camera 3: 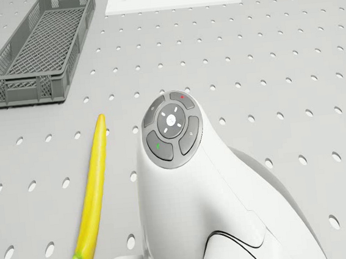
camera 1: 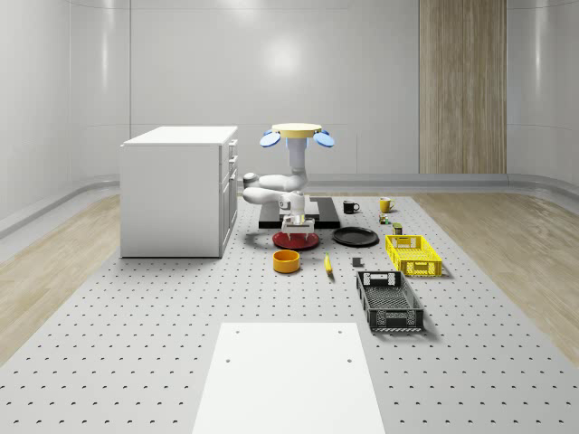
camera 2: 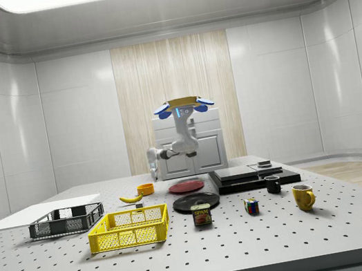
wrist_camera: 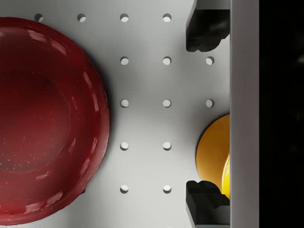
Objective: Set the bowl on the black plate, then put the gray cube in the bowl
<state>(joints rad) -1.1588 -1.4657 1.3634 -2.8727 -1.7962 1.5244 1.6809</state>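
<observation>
Gripper (wrist_camera: pixel 204 114) wide open, empty, above table btwn red plate (wrist_camera: pixel 45 118) & orange bowl (wrist_camera: pixel 213 152).

White arm (camera 1: pixel 271 186), blue rotors (camera 1: pixel 325 139)

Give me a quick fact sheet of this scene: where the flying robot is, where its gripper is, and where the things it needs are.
drone: hovers above the table, beside the white cabinet
gripper: open, pointing down over the table between the red plate and the bowl
bowl: orange, on the table in front of the red plate, not yet moved
black plate: bare, to the whole-scene view's right of the red plate
banana: lies beside the bowl
gray cube: cannot tell
</observation>
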